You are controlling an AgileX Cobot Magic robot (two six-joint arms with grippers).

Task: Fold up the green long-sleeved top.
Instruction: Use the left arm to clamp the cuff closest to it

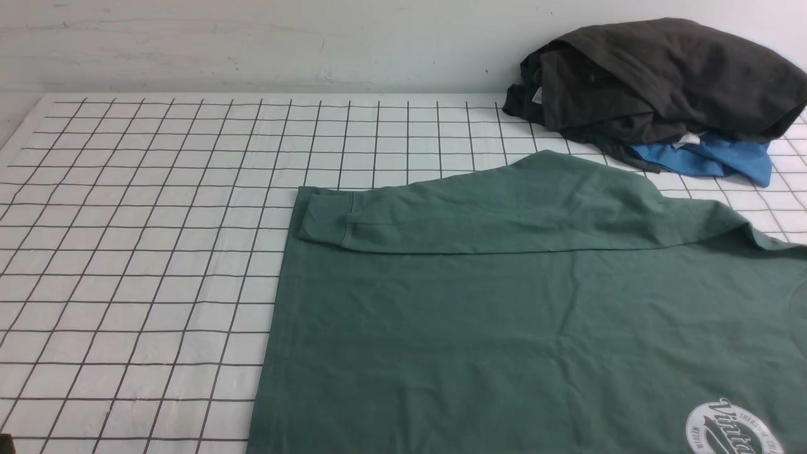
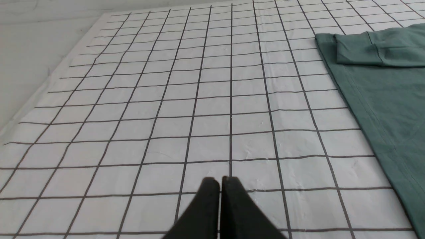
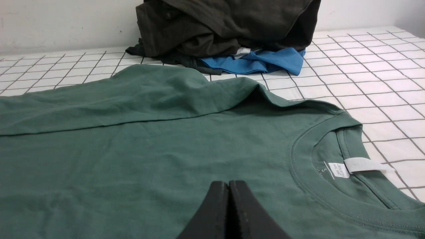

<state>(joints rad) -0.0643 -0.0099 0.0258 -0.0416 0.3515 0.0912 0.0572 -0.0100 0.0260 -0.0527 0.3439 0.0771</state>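
Observation:
The green long-sleeved top (image 1: 504,328) lies flat on the right half of the gridded table, one cuffed sleeve (image 1: 479,211) folded across its far edge and a round white logo (image 1: 734,429) at the near right. Its ribbed collar (image 3: 308,179) with a white label shows in the right wrist view. My right gripper (image 3: 228,182) is shut and empty above the top's chest, short of the collar. Over bare grid cloth to the left of the top's hem (image 2: 375,109), my left gripper (image 2: 220,180) is also shut and empty. Neither gripper shows in the front view.
A dark grey-black garment (image 1: 656,82) is heaped at the far right against the wall, on top of a bright blue garment (image 1: 712,161), just beyond the green top's sleeve. The white cloth with black grid lines (image 1: 145,252) covers the table's left half.

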